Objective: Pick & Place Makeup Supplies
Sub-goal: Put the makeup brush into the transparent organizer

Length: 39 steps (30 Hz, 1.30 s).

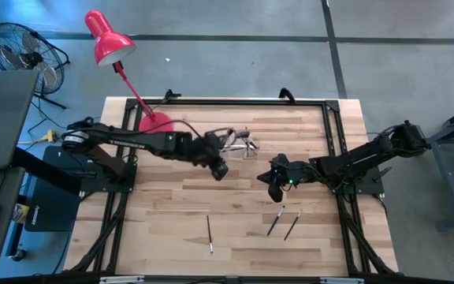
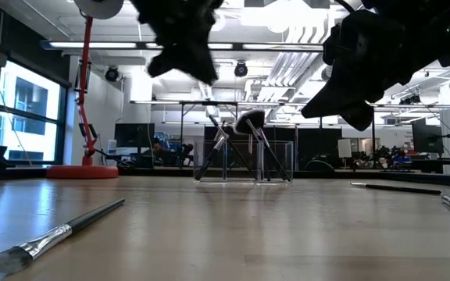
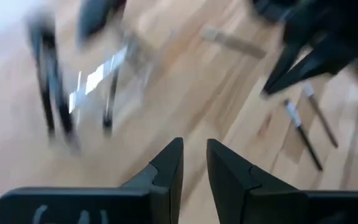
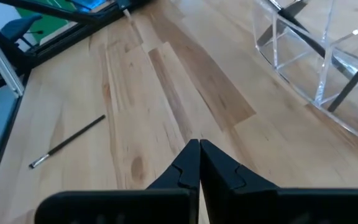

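A small clear holder (image 1: 239, 142) stands at the table's far middle. Several makeup supplies stick up out of it, one with a fluffy black head (image 2: 250, 119). Three more lie flat on the wood near the front: one brush (image 1: 210, 234) alone, and two side by side (image 1: 276, 221) (image 1: 293, 224). My left gripper (image 1: 217, 167) hangs in the air just in front of the holder. It is open by a narrow gap (image 3: 194, 163) with nothing in it. My right gripper (image 1: 276, 188) hovers right of it, shut (image 4: 199, 155) and empty.
A red desk lamp (image 1: 110, 39) stands with its base (image 1: 154, 122) at the table's far left. A black frame (image 1: 333, 118) runs along the table's edges. Bare wood lies between the holder and the three loose brushes.
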Each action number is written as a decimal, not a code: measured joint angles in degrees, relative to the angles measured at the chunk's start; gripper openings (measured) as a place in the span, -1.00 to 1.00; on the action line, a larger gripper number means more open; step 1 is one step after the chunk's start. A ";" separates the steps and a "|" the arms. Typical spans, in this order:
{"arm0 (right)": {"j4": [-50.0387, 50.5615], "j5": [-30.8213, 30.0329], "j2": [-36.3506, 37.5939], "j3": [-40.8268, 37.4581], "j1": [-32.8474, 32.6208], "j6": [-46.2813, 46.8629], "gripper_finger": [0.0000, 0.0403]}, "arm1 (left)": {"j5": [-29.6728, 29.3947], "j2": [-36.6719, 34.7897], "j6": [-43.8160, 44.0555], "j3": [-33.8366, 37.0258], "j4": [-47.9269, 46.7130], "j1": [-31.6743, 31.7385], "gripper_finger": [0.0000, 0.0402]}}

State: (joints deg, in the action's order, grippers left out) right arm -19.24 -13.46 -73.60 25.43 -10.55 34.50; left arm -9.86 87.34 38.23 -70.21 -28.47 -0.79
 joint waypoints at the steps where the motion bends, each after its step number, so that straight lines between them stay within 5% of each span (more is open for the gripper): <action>1: 0.16 0.01 0.01 -0.01 0.00 0.00 -0.99 | -0.16 0.17 3.43 0.04 -1.96 -0.86 -0.65; 10: 0.16 0.95 0.00 -0.02 0.00 1.44 -0.99 | -3.58 1.91 26.92 0.04 -12.18 -9.59 -0.65; 15: 0.66 1.75 0.00 -0.02 0.00 4.85 -0.99 | -2.60 3.07 33.11 -0.01 -15.45 -11.42 -0.65; 27: 12.47 1.09 0.00 0.37 -1.15 20.40 -1.00 | 2.08 2.68 17.91 10.35 -3.95 -9.63 -0.91; 39: 61.42 -5.62 -1.74 23.41 -8.57 46.19 -1.00 | 8.08 -2.55 1.25 18.77 2.19 -3.71 -0.98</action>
State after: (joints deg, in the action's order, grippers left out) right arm 42.18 -19.08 -75.34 48.84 -19.11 80.69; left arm -1.78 84.79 39.48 -51.43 -26.28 -4.50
